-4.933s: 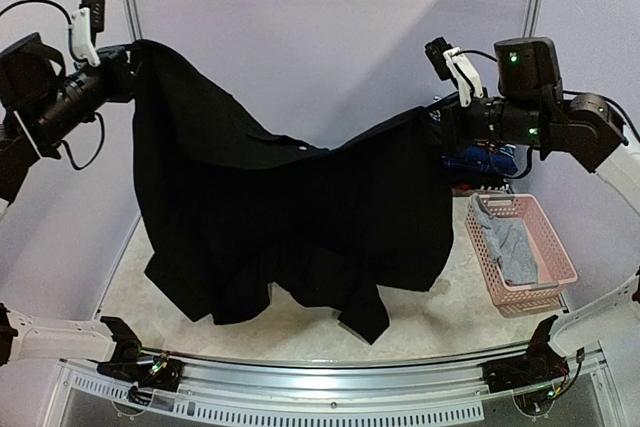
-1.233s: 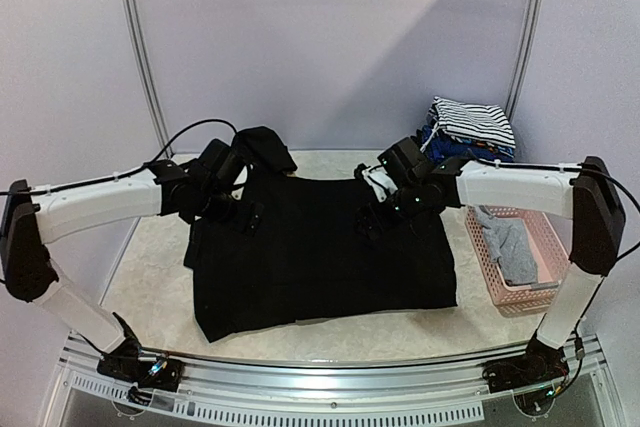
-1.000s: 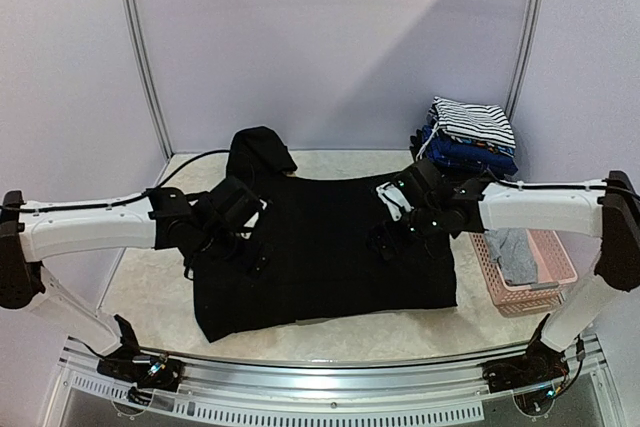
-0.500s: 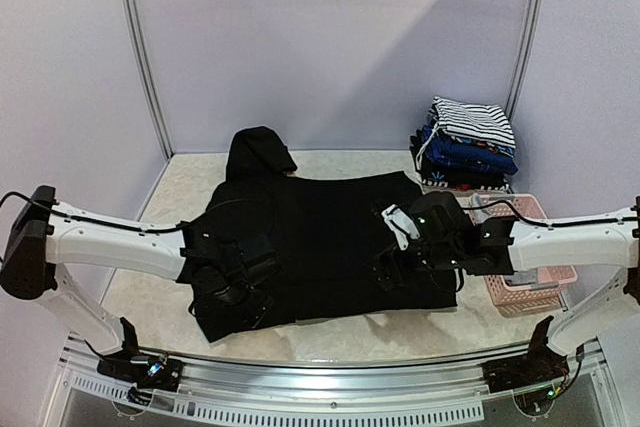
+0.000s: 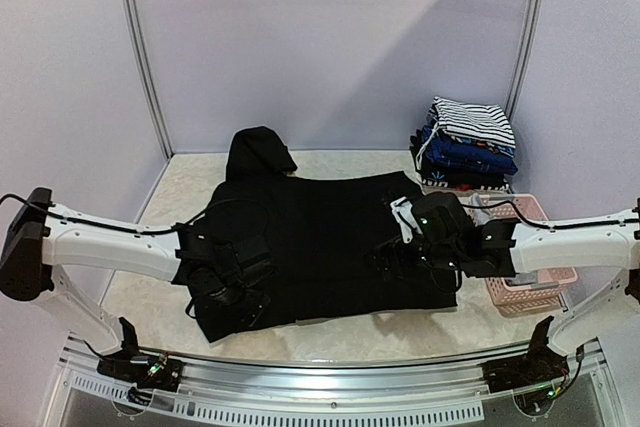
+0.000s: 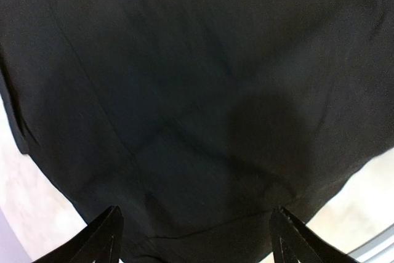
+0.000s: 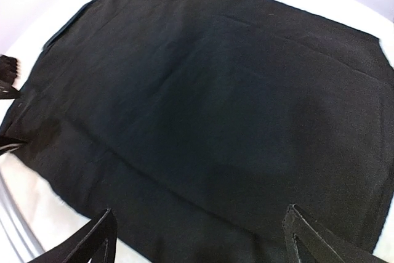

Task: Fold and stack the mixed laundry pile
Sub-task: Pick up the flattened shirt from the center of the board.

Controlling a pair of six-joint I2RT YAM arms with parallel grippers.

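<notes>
wrist views show only black garment (image 6: 197, 90) — striped garment (image 5: 472, 119) appears overhead alone.

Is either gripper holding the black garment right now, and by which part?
Nothing is held. The left gripper and the right gripper both stand open over the black garment, which lies spread flat on the table.

Pink lattice basket (image 5: 535, 292) at right edge of marble table (image 5: 180, 187); lavender walls behind.

No readable text, label, brand or number shows in any view
</notes>
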